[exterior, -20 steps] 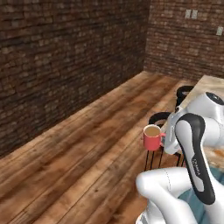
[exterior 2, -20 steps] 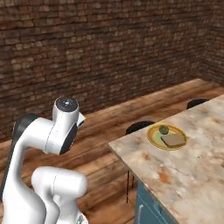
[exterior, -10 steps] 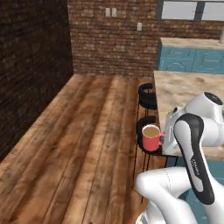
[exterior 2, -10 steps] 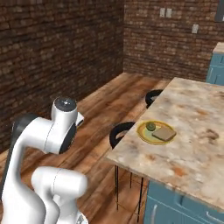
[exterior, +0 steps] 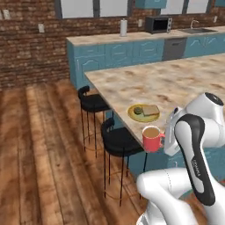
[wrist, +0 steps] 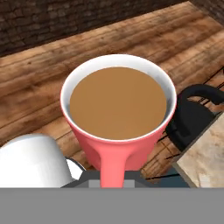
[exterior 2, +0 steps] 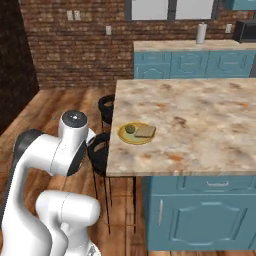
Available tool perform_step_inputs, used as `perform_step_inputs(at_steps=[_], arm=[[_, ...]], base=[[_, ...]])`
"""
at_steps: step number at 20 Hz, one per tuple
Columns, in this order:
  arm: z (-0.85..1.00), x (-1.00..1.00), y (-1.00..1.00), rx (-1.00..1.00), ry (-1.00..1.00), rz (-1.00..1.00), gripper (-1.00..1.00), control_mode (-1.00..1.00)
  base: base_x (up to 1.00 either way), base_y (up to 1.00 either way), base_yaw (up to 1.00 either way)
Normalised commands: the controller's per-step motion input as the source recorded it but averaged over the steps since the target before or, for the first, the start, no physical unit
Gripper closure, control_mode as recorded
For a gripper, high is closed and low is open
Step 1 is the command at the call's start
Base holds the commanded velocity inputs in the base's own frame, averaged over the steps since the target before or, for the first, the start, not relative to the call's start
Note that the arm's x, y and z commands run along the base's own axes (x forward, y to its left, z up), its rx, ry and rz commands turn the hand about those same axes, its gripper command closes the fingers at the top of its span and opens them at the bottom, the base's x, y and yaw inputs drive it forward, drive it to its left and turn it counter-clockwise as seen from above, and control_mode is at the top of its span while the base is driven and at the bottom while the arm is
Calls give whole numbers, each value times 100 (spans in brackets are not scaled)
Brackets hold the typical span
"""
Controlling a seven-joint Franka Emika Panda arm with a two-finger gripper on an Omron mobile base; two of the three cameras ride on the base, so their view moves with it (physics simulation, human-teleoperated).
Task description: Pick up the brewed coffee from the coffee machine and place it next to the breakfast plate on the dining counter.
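- The red mug (exterior: 152,138) hangs in the air just off the near edge of the desk (exterior: 184,81), upright, with light brown coffee up near its rim.
- In the left base view, the mug sits at about 5 o'clock from the plate (exterior: 143,112) and near it, but outside the stone top, to the right of the closer stool (exterior: 120,141).
- The gripper (exterior: 169,137) holds the mug by its handle, which points toward the white arm; the fingers themselves are hidden behind the mug and the wrist.
- In the hand view the mug (wrist: 118,112) shows from above, its handle running down to 6 o'clock, with wooden floor (wrist: 52,70) behind it.
- In that view, a black stool (wrist: 194,114) lies at 3 o'clock of the mug, and a corner of the desk (wrist: 205,159) at about 4 o'clock.
- The yellow-green plate (exterior 2: 135,133) rests on the desk (exterior 2: 200,115) close to its left edge in the right base view, carrying a slice of toast (exterior 2: 145,131) with a small dark morsel (exterior 2: 130,129) at its 9 o'clock.
- Two black stools stand along that edge, the farther one (exterior: 91,102) at about 10 o'clock of the plate in the left base view.
- Teal cabinets (exterior: 123,52) line the brick wall behind the desk.
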Motion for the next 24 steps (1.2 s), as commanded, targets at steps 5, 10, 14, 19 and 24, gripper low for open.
perform_step_inputs(at_steps=[5, 10, 14, 19, 24], arm=[[0, 0, 0, 0, 0, 0, 100, 100], [0, 0, 0, 0, 0, 0, 100, 100], [0, 0, 0, 0, 0, 0, 100, 100], [0, 0, 0, 0, 0, 0, 100, 100], [0, 0, 0, 0, 0, 0, 100, 100]], base=[[34, 78, -79], [49, 100, -67], [36, 100, -64], [30, 97, -68], [24, 69, -75]])
